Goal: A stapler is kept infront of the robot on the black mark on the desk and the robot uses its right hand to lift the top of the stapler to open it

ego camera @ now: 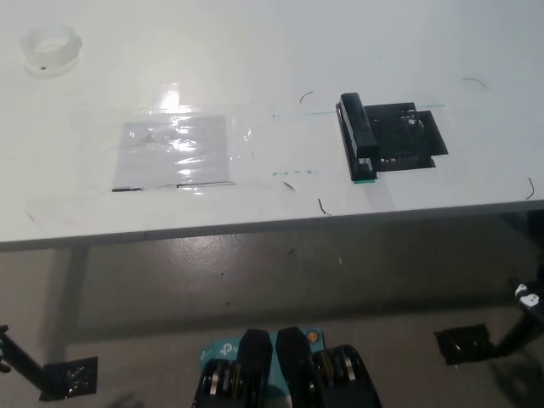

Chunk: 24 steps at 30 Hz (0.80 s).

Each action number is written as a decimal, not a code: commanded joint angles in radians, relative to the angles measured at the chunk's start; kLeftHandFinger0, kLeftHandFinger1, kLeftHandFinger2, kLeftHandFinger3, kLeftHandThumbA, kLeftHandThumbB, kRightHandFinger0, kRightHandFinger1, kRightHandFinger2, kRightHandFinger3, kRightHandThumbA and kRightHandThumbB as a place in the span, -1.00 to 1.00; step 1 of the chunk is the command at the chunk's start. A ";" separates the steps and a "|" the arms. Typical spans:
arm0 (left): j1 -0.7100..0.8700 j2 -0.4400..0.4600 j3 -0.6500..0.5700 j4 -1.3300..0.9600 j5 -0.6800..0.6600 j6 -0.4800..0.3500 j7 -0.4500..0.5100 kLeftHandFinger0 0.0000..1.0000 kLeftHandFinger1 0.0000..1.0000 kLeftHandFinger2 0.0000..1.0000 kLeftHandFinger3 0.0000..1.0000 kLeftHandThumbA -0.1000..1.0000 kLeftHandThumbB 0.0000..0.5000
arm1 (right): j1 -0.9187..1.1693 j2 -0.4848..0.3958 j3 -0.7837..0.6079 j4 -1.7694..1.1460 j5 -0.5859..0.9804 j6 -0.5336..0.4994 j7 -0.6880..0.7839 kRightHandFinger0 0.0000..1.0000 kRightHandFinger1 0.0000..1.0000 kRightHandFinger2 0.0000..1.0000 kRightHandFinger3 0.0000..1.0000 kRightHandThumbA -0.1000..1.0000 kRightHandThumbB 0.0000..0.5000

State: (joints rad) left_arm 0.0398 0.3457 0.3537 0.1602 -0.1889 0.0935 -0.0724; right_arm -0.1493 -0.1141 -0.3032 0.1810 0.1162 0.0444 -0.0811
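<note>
We see the black stapler lying closed on the left edge of the black mark, over on the right side of the white desk. Neither of our hands is fully in the picture, so we cannot tell how open they are or whether they hold anything. To the left sits a taped-down clear plastic sheet, and a roll of clear tape rests at the far left corner.

The black stapler lies closed along the black mark's left edge.
</note>
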 commanded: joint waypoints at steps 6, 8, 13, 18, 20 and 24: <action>-0.004 0.016 0.012 -0.019 -0.020 -0.007 -0.004 -0.23 -0.09 0.26 0.61 -0.01 -1.00 | -0.087 -0.011 -0.011 -0.234 0.081 0.128 -0.006 -0.59 -0.59 -0.26 0.34 0.63 -0.90; -0.002 0.016 0.011 -0.020 -0.018 -0.008 -0.004 -0.17 -0.05 0.29 0.62 0.00 -1.00 | -0.118 -0.009 -0.006 -0.278 0.098 0.172 -0.004 -0.57 -0.58 -0.28 0.31 0.63 -0.87; -0.005 0.016 0.011 -0.018 -0.016 -0.003 0.000 -0.21 -0.04 0.30 0.63 0.00 -0.99 | -0.187 0.018 0.020 -0.373 0.126 0.281 -0.006 -0.46 -0.52 -0.21 0.33 0.60 -0.89; -0.004 0.017 0.009 -0.025 -0.016 0.000 -0.003 -0.21 -0.04 0.31 0.63 -0.01 -1.00 | -0.227 0.044 0.048 -0.409 0.148 0.339 0.006 -0.45 -0.50 -0.22 0.32 0.57 -0.99; -0.007 0.019 0.009 -0.019 -0.017 -0.005 -0.005 -0.20 -0.03 0.29 0.63 -0.02 -0.98 | -0.243 0.059 0.069 -0.403 0.149 0.359 0.012 -0.48 -0.49 -0.20 0.35 0.61 -1.00; -0.005 0.017 0.012 -0.019 -0.024 -0.010 -0.009 -0.21 -0.03 0.29 0.64 -0.03 -0.97 | -0.263 0.091 0.077 -0.391 0.205 0.424 0.018 -0.46 -0.42 -0.12 0.52 0.67 -1.00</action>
State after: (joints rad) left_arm 0.0401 0.3456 0.3536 0.1603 -0.1900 0.0960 -0.0727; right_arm -0.3622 -0.0440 -0.2395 -0.1844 0.2497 0.3806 -0.0773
